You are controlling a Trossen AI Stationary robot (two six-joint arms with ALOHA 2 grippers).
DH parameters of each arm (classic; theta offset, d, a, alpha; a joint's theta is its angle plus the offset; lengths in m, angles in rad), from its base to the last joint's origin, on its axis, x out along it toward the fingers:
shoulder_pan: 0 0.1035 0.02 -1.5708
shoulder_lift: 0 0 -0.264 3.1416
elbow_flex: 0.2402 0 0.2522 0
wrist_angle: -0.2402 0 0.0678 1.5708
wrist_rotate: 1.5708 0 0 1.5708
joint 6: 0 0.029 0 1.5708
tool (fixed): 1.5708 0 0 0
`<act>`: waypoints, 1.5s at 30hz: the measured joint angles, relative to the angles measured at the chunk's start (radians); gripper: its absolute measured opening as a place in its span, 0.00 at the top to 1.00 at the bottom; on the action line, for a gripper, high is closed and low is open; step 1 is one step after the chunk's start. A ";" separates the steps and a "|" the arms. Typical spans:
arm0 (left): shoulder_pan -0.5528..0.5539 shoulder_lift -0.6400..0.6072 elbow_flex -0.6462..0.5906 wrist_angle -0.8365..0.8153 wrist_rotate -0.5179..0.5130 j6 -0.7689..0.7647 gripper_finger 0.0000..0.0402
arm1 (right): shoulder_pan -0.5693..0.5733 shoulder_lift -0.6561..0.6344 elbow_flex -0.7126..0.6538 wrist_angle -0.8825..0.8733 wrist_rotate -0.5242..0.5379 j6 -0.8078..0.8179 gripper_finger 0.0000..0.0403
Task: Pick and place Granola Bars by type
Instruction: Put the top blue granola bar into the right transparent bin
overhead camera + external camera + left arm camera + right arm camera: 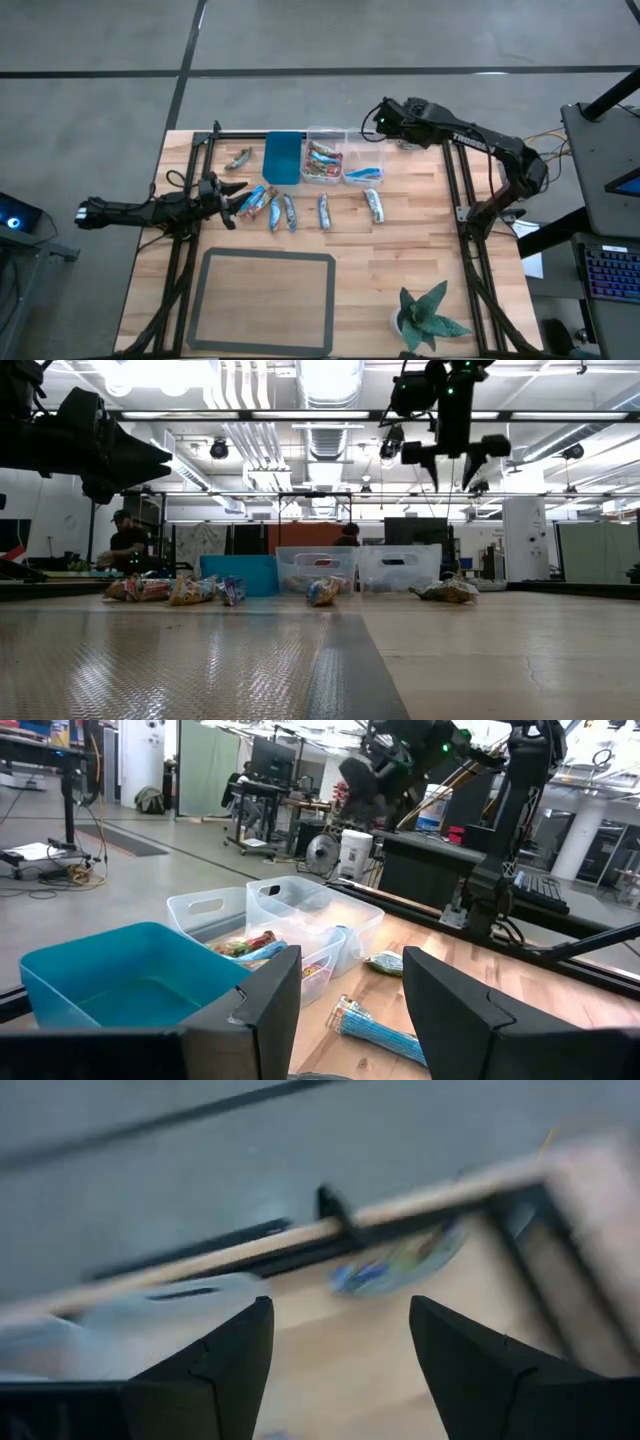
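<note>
Table bins | teal bin [282, 158] bare | middle clear bin [324, 160]: reddish bars | right clear bin [365, 162]: blue bar

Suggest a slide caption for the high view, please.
Right gripper open to the right of the clear bins; granola bars await sorting.

Shiny-wrapped Granola Bars [324, 211] on matt wooden table [420, 250].

Right wrist view: blurred; a bluish bar [400, 1265] near the desk [350, 1370] edge cannot be identified.
Left gripper [350, 1010]: fingers fully visible in the high view.
</note>
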 joint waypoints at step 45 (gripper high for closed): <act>0.000 0.000 0.000 0.001 0.001 -0.016 0.61 | -0.131 -0.311 -0.445 0.225 -0.377 -2.191 0.44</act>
